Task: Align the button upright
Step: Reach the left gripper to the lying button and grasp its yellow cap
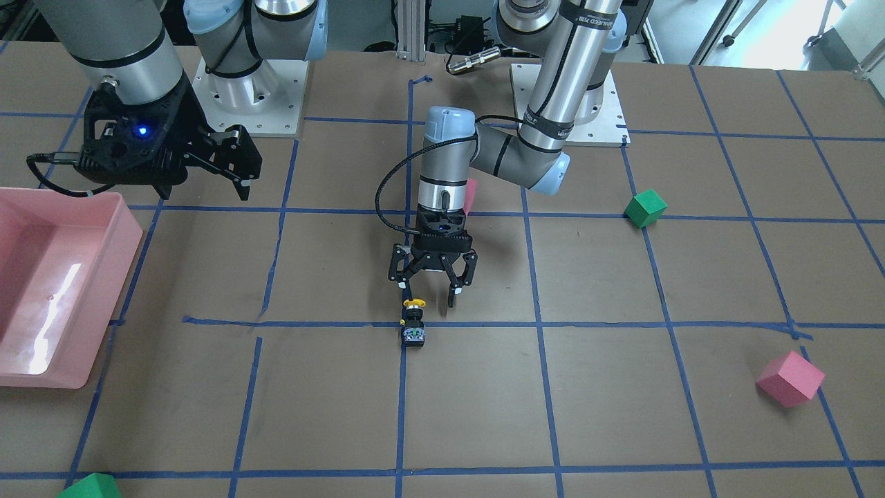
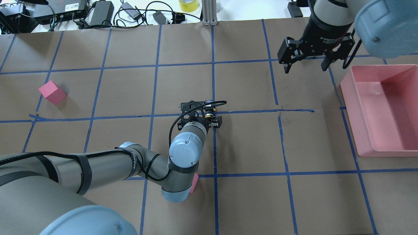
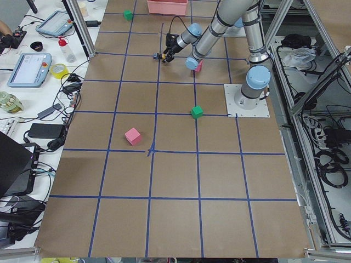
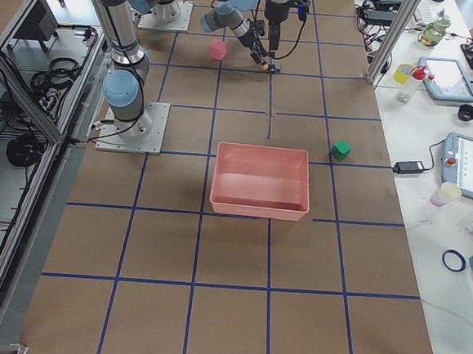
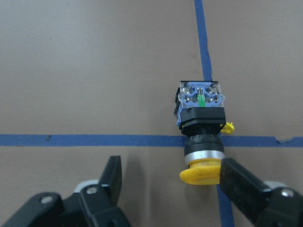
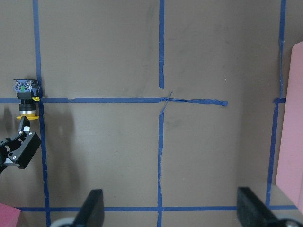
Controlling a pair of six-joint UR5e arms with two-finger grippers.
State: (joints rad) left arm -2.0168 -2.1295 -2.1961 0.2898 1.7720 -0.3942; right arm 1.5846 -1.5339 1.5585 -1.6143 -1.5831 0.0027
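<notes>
Button [image 1: 413, 322]: one, lying on its side about mid-table where two blue tape lines cross. Its yellow cap points to the robot's edge and its block base to the operators' edge.
Left gripper [image 1: 429, 294]: low over the table just behind the button, fingers spread fairly wide and holding nothing. In the wrist view the cap sits right beside one finger [image 5: 241, 189]; I can't tell whether they touch.
Right gripper [image 2: 306, 68]: raised off the table about midway between the robot's and operators' edges, near the tray's corner, fingers wide apart and empty.
Pink cubes: two. One pink cube [image 1: 790, 378] sits out toward the table's left end; the other pink cube [image 2: 194, 183] is half hidden under the left arm.
Green cubes: two. One green cube [image 1: 645, 208] sits near the left arm's base plate; the other green cube [image 1: 90, 486] is by the operators' edge, close to the tray.
Tray [image 2: 385, 73]: one, pink, toward the table's right end, well apart from the button.
</notes>
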